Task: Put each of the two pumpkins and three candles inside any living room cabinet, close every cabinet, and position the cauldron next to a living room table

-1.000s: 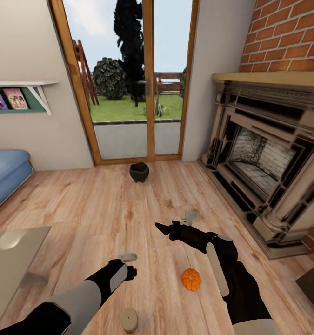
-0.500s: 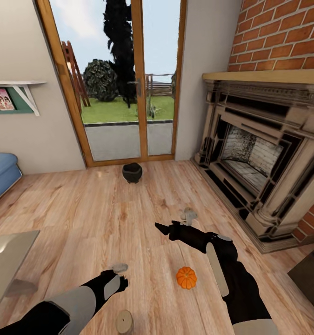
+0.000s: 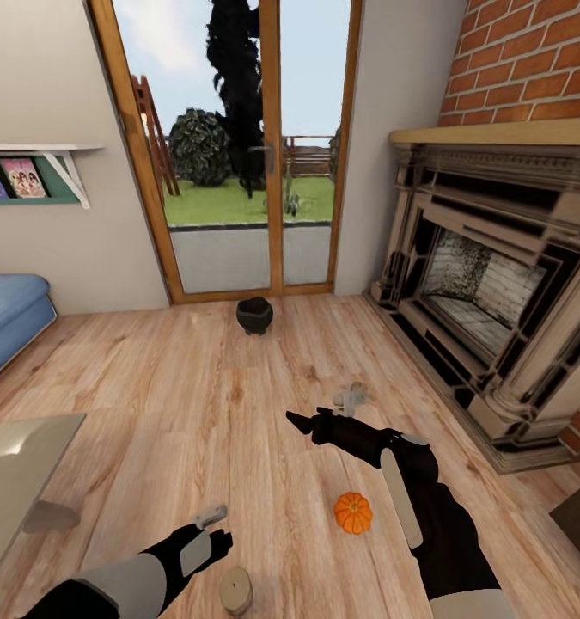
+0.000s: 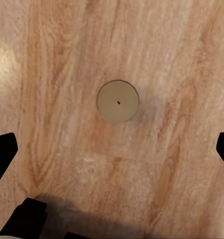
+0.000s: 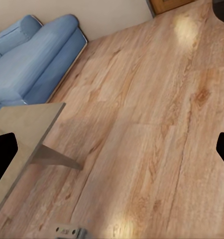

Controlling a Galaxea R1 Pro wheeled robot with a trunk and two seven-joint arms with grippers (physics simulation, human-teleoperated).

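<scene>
The left gripper [image 4: 112, 149] is held above a candle [image 4: 117, 101] standing upright on the wood floor [image 3: 178, 387]; its fingers [image 4: 2, 149] are spread wide and nothing is grasped. The right gripper [image 5: 112, 149] is likewise spread and empty, aimed across the floor toward the tabletop [image 5: 22, 129] and blue sofa [image 5: 32, 59]. A pumpkin [image 3: 353, 512] lies beside the right forearm. The cauldron [image 3: 254, 315] sits near the glass door [image 3: 229, 146].
</scene>
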